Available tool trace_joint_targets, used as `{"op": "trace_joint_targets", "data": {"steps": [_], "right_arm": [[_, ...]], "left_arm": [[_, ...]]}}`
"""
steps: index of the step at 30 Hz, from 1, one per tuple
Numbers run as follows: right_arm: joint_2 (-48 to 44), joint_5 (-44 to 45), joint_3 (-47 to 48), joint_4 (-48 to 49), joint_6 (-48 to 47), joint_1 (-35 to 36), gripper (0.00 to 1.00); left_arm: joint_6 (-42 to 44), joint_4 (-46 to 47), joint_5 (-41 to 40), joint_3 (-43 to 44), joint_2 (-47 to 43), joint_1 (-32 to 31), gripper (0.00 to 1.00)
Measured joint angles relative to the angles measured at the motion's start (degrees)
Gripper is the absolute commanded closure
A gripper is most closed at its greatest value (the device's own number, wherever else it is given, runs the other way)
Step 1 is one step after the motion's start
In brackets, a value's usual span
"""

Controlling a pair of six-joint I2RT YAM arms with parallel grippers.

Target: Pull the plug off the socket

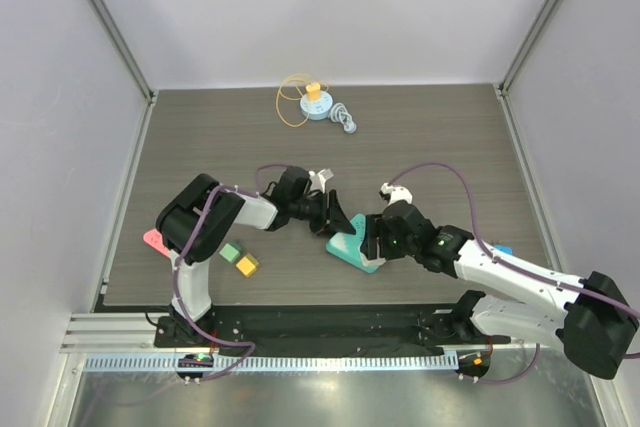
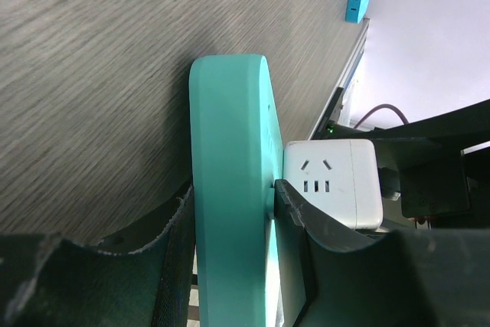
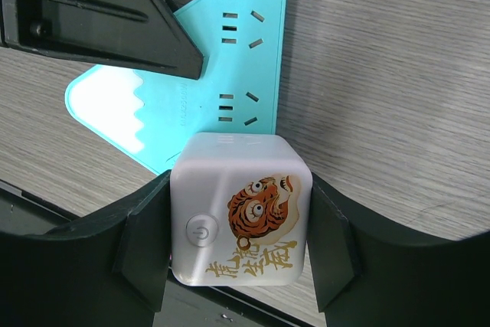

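Sitting near-centre on the table [image 1: 430, 137], open wood beyond, the teal socket [image 3: 222, 67] is pinched by the left gripper [image 1: 335, 217] while the right gripper [image 1: 372, 239] clamps the white tiger-printed plug [image 3: 241, 208] (seated in it).

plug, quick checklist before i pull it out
1. Grip on the plug: right hand has a finger on each side, ok
2. Hold on the socket: left hand clamps across its edge, ok
3. Seating: plug flush against the socket face, not yet pulled, ok
4. Clearance: left hand's finger overlaps the plug in the left wrist view, cannot tell if they touch
5. Grip firmness on the plug: cannot tell
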Motion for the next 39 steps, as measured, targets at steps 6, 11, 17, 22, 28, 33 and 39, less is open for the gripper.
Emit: {"op": "trace_joint_targets", "data": {"steps": [6,11,17,22,28,33,39], "right_arm": [[0.9,0.2,0.5,0.3,0.0,0.0,0.61],[0.8,0.5,0.5,0.3,0.4,0.0,0.75],[-0.3,1.4,-0.2,0.4,1.7,0.0,0.99],[-0.9,2.5,-0.1,-0.8,3.7,0.3,0.99],[-2.5,3.8,-0.1,-3.1,5.7,0.4,0.99],[-4.6,1.9,-0.2,-5.1,6.3,-2.1,0.99],[-8.6,-4.8,-1.4,-5.2,6.1,-8.7,0.99]], "left_arm": [[0.3,-0.1,-0.2,0.2,0.0,0.3,1.00],[0.4,-0.3,-0.6,0.2,0.0,0.3,1.00],[0.5,-0.2,-1.4,0.2,-0.2,0.1,1.00],[1.1,-0.5,-3.1,0.2,-1.0,-0.7,1.00],[2.6,-2.9,-5.6,1.6,-2.0,-2.0,1.00],[3.6,-3.5,-7.6,2.3,-2.9,-3.4,1.00],[3.4,-3.0,-8.6,3.0,-3.7,-3.7,1.00]]}}
